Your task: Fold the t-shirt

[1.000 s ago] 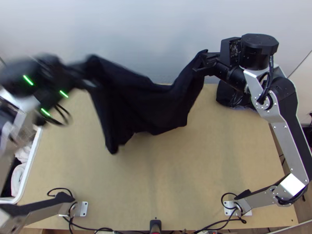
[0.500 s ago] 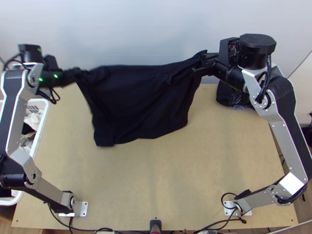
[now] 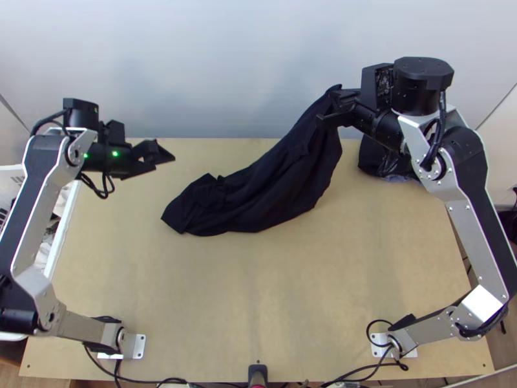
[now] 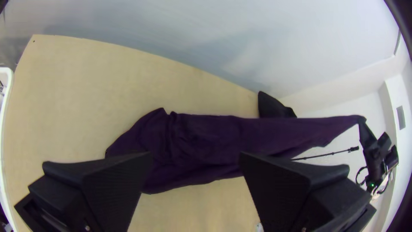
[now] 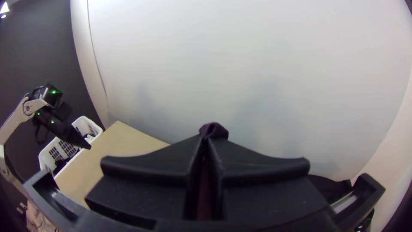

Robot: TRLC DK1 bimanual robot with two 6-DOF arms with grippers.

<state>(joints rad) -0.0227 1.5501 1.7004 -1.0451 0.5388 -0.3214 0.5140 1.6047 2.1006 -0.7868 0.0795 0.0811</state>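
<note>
One shirt tuft [image 5: 213, 130] — right wrist view

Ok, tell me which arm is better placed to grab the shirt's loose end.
Left, probably: the open left gripper is nearer the t-shirt's loose end; the right gripper holds its raised end.

A light wooden table [image 3: 258, 291] stands against a smooth pale wall [image 3: 226, 58], which rises past its far edge and carries soft bluish shadows. Beyond the table's left side is a dark grey wall [image 5: 38, 51], with a bright light [image 5: 4, 9] high up. Brown floor [image 3: 9, 376] shows beside the table's near left corner. White wall surfaces [image 4: 356, 101] lie past its right side.
</note>
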